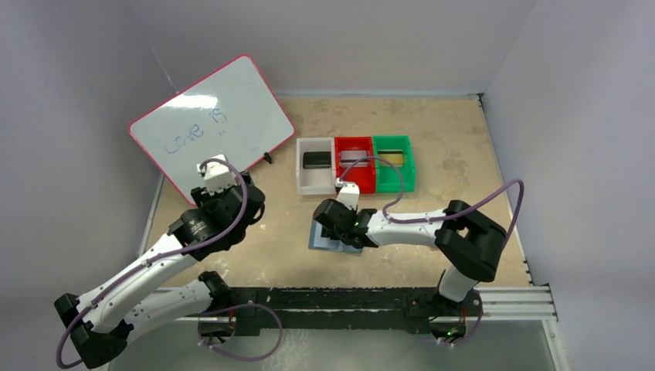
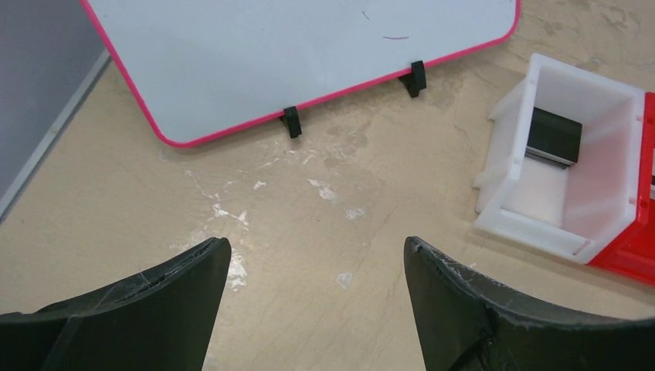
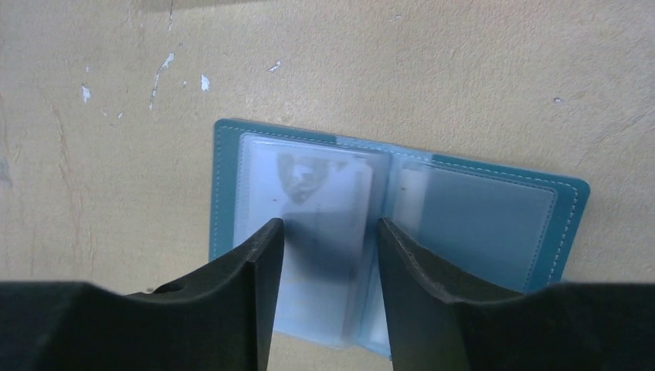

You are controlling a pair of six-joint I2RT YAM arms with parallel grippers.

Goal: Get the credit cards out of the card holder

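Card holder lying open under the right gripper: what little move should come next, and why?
Probably open the right gripper further before pinching the pale card. Its jaws stand apart by less than the width of that card, which sits in a clear pocket of the open card holder, so it looks not yet lined up or gripped.

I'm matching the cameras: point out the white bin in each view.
Top external: white bin at centre, just left of the red bin.
Left wrist: white bin at the right edge, black card inside.
Right wrist: not in view.
Shared landmark: whiteboard, left of the white bin in both views.
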